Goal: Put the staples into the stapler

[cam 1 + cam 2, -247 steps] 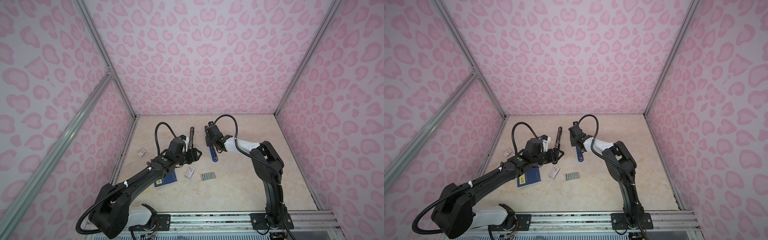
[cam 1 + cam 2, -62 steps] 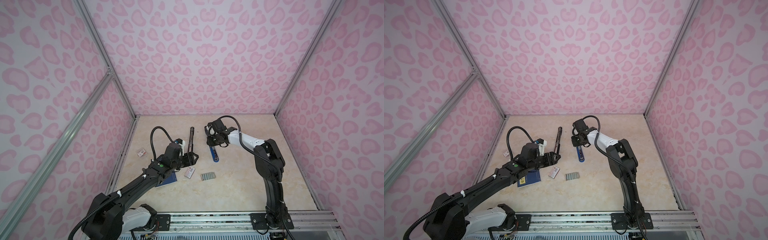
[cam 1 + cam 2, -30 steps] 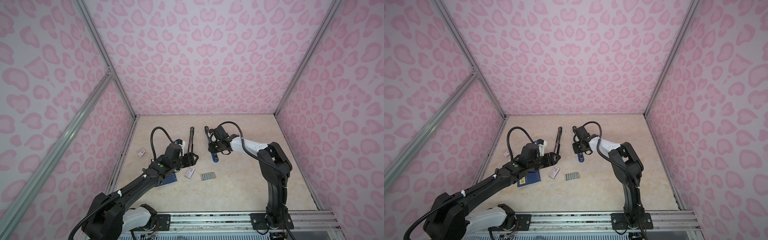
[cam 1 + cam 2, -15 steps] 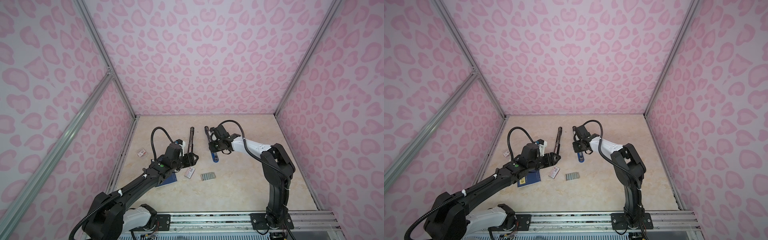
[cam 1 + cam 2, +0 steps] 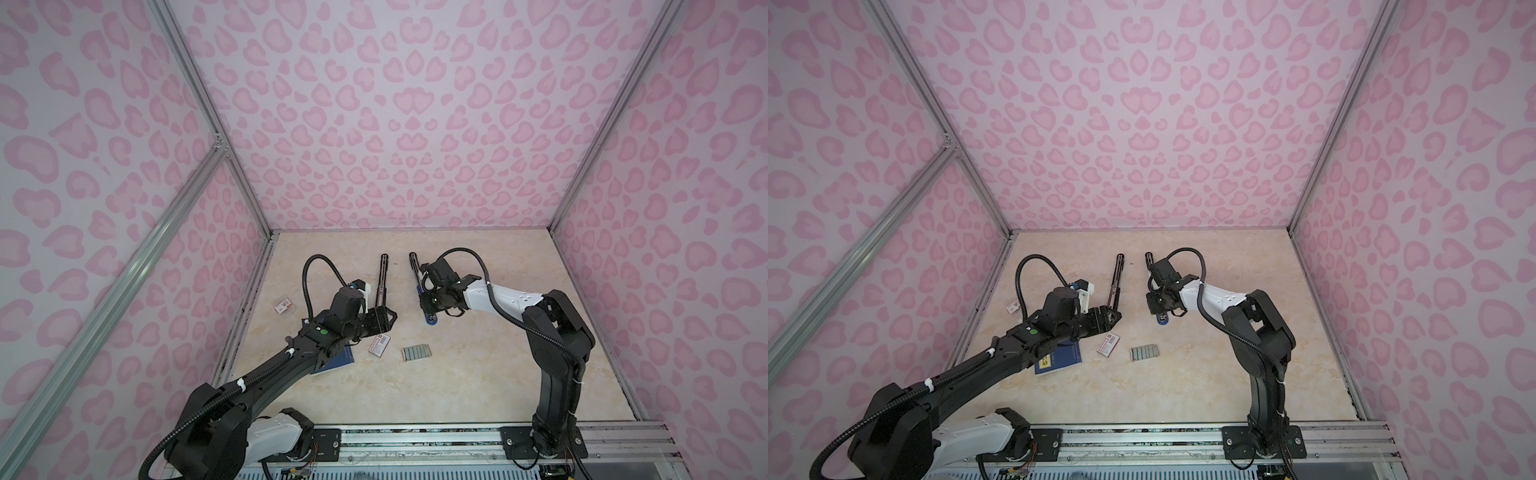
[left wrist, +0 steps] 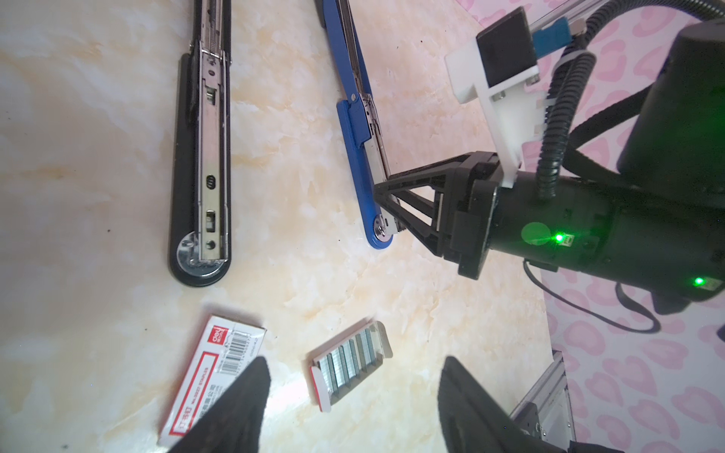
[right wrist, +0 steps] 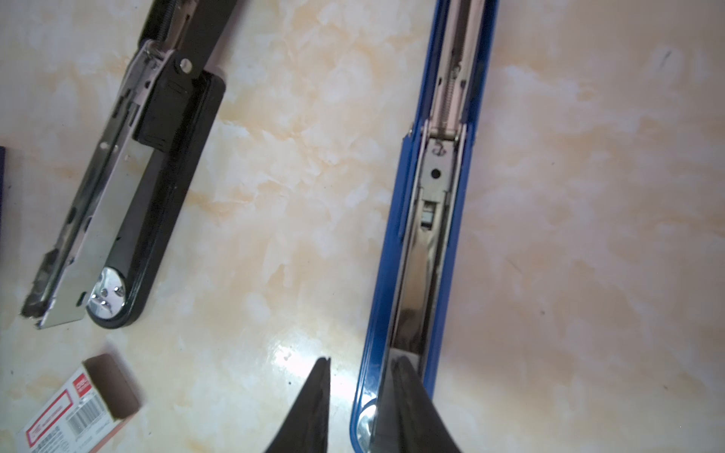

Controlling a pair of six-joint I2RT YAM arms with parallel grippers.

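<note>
On the marbled tabletop (image 5: 478, 374) in both top views, the staples (image 5: 417, 352) (image 5: 1145, 353) lie well clear of the blue stapler (image 5: 432, 319). Left wrist view: the left pincer (image 6: 353, 362) gapes wide, holding nothing. Right wrist view: the right pincer (image 7: 361, 362) stands narrowly parted astride the blue stapler's side wall.

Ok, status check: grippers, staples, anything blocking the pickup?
Left gripper open, empty, hovering near the staples. Right gripper narrow, astride the near end of the blue stapler; grip unclear. Staples untouched on the table. Box beside them, apart.
</note>
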